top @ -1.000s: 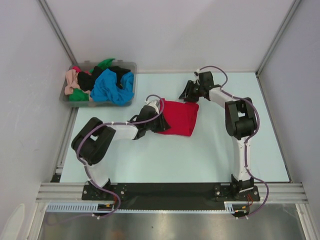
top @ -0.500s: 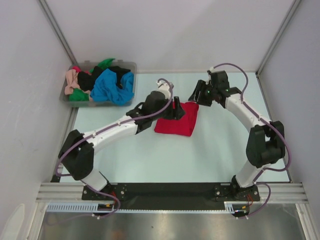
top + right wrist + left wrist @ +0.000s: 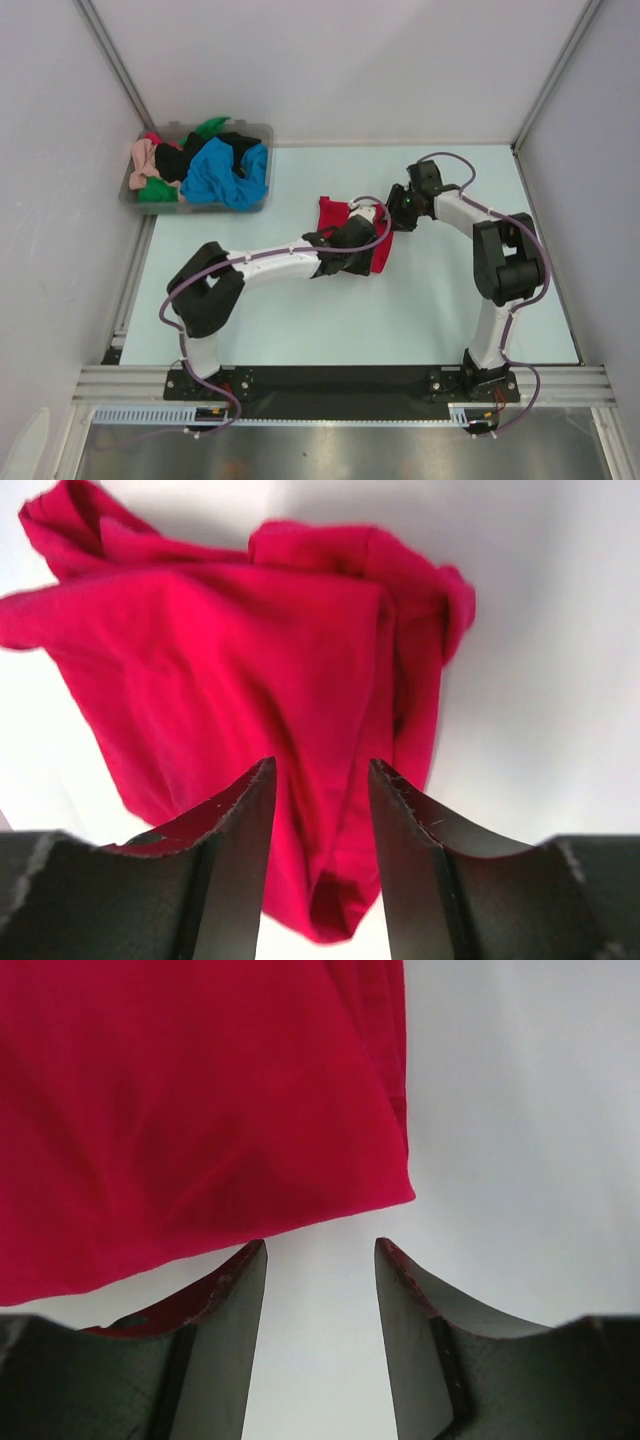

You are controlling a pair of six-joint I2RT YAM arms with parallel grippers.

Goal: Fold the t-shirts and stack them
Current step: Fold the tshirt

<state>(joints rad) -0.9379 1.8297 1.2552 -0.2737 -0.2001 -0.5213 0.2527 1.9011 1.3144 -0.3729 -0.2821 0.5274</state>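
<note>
Red t-shirt (image 3: pixel 334 212) lies rumpled and partly folded at mid-tabletop (image 3: pixel 300 320), between my two arms. My left end effector (image 3: pixel 320 1250) hovers released at one corner of the shirt, with bare tabletop between its fingers and the cloth's edge just ahead of the tips. My right end effector (image 3: pixel 320 765) hangs over the shirt's right side, its fingers parted above the cloth and gripping nothing. Both are about equally near. My left arm hides the shirt's middle from above, so its long axis is unclear, perhaps near-to-far. I judge that the next grab takes an edge.
</note>
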